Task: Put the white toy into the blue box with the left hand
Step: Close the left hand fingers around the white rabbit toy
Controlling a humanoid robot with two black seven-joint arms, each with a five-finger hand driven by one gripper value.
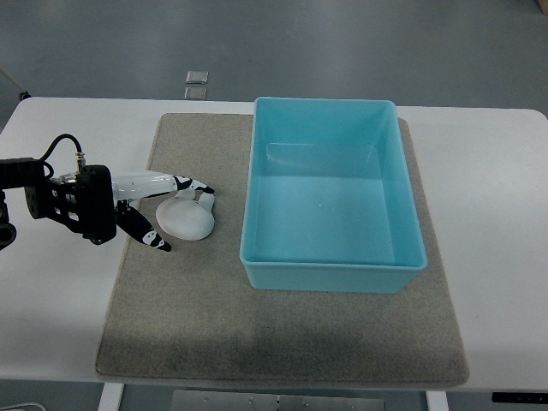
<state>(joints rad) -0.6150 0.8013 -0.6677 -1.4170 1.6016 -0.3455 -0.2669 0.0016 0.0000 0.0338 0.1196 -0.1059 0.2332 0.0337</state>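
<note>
A white, rounded toy (187,220) lies on the grey mat (282,334), just left of the blue box (330,272). My left hand (163,210) reaches in from the left edge and sits right against the toy's left side. Its fingers (193,185) are spread, some lying over the toy's top and one (147,235) below it, without closing around the toy. The box is an open light-blue bin with nothing inside. My right hand does not show.
The mat covers the middle of a white table (492,214). Two small square floor plates (196,84) lie beyond the table's far edge. A black cable (53,147) loops off the left wrist.
</note>
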